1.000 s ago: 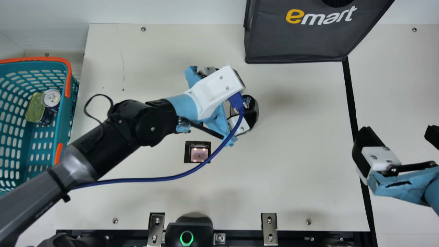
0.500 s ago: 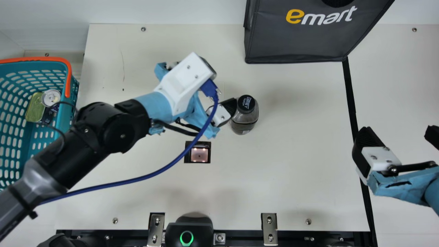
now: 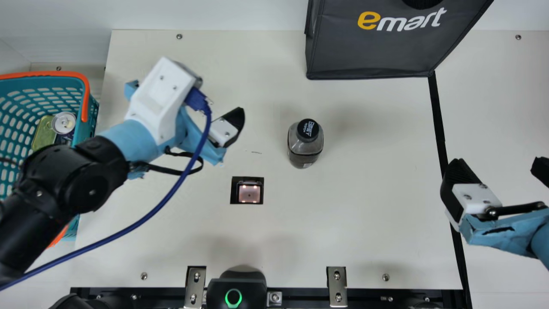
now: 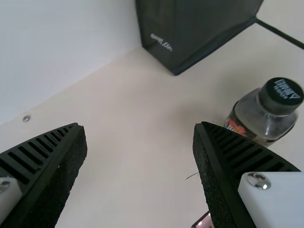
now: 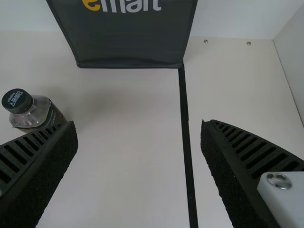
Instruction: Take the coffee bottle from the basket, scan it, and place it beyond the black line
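Reading the main view as a clock, the teal basket sits at nine, holding a silver-topped can and a green-topped tin, likely other shopping. The left gripper is at ten with its fingers parted and nothing between them, so the bottle is probably meant for the other arm now. The scanner, lit, lies just past six, set flush with the table, presumably so goods can be passed over it; whether the scan has registered, I cannot tell. The coffee bottle stands upright and capped at two o'clock from the scanner, short of the black line, which looks like a handover spot. The dark bag stands between one and two. The right gripper waits at three, spread and empty, perhaps to take the bottle across.

From overhead, the main view gives the bottle's cap and its gap to the line; the left wrist view adds a reddish patch on its label, and the right wrist view has the line running between that gripper's fingers.
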Controlling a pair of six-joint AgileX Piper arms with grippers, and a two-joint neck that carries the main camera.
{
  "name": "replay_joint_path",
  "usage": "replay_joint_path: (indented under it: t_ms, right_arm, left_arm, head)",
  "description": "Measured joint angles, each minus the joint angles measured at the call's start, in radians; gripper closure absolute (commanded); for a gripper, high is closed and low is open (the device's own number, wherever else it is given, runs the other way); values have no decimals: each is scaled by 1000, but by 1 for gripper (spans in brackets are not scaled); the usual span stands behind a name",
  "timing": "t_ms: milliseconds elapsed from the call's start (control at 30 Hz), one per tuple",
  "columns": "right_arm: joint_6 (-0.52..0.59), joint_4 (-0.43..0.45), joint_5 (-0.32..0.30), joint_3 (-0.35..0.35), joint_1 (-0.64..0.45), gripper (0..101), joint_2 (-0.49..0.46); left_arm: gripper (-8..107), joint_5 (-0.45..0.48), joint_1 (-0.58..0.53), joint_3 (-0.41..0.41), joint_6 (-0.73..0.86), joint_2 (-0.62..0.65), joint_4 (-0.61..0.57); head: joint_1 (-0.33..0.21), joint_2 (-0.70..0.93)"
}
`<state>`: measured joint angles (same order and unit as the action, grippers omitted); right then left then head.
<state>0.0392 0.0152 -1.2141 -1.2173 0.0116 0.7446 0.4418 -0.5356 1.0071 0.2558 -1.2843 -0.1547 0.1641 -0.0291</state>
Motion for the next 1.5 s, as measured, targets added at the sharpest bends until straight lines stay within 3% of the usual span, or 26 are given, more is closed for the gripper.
replay_joint_path:
  t_ms: [533, 1500]
  right_arm:
    - [0, 0, 0, 0, 0, 10, 0]
    - [0, 0, 1, 0, 0, 10, 0]
  left_arm:
    - [9, 58, 139, -74, -110, 153, 109]
    - [9, 104, 465, -157, 117, 316, -74]
  head:
    - [0, 0]
    - [0, -2]
